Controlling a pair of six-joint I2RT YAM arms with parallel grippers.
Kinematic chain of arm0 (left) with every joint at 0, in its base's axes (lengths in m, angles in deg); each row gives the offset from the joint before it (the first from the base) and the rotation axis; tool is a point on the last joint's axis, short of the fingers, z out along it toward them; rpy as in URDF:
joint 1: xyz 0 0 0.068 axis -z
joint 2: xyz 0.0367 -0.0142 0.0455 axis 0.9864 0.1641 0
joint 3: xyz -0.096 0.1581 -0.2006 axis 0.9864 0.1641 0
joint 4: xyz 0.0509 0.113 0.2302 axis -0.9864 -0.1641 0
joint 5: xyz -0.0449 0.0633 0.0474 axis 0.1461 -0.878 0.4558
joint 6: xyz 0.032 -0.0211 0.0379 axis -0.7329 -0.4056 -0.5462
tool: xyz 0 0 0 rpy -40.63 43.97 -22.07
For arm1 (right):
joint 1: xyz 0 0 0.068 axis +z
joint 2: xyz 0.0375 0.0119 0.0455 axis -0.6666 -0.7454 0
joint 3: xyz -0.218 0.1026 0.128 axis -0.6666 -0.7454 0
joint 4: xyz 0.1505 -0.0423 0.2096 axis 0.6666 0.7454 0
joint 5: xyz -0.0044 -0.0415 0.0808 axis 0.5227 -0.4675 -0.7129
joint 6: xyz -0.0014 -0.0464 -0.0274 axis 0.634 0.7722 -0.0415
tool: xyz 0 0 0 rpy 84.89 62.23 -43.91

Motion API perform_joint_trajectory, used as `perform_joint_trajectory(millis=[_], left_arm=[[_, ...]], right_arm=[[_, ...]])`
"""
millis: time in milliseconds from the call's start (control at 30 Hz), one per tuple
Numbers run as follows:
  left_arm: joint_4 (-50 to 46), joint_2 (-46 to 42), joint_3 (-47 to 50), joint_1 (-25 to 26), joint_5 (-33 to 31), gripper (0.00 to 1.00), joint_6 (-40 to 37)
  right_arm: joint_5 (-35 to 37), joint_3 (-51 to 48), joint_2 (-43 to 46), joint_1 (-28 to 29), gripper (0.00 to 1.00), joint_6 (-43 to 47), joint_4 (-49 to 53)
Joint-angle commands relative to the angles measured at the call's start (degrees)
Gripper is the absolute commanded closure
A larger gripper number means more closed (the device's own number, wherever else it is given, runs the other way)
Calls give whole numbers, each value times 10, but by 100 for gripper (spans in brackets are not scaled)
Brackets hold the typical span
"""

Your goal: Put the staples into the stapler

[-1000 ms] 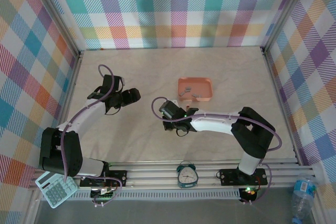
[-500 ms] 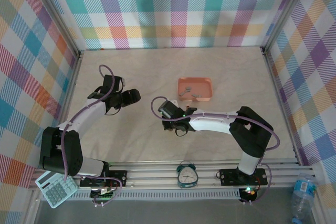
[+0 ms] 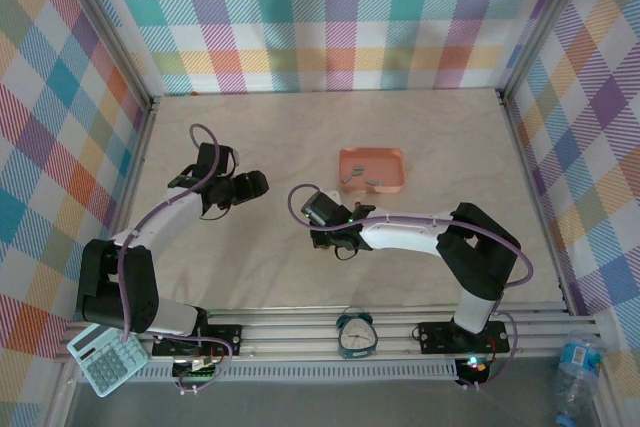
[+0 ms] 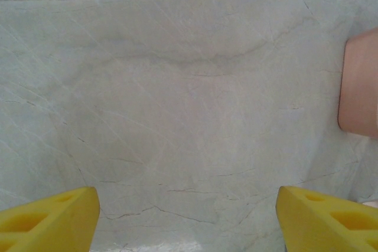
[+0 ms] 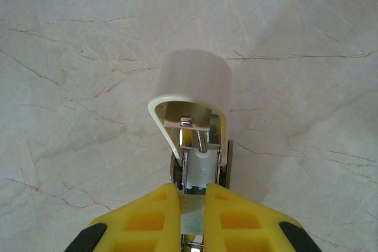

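A small cream-white stapler (image 5: 195,95) stands with its cover swung up, baring the metal channel and spring rod inside. My right gripper (image 5: 193,205) is shut on its rear metal part, yellow fingers (image 5: 147,216) pressed to both sides. From above, that gripper (image 3: 335,237) is at mid-table. A few grey staples (image 3: 352,179) lie in the orange tray (image 3: 392,184) just beyond it. My left gripper (image 3: 252,184) hovers to the left, open over bare tabletop, nothing between its yellow fingertips (image 4: 53,216). The tray's pink edge (image 4: 360,87) lies to its right.
A teal alarm clock (image 3: 355,333) stands on the rail at the near edge. A calculator (image 3: 105,359) lies at the near left corner and a water bottle (image 3: 578,367) at the near right. Plaid walls close in three sides.
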Motion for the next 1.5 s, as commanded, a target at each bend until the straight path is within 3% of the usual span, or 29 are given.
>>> perform_joint_trajectory(millis=[0, 1033, 1467], left_arm=[[-1, 3, -12, -10, 6, 22, -7], [-1, 3, -11, -10, 9, 22, -7], [-36, 8, -36, -10, 26, 22, -27]], right_arm=[[9, 12, -11, 3, 89, -12, 4], [31, -8, 14, 7, 89, -14, 0], [42, -13, 19, 12, 89, 31, -1]])
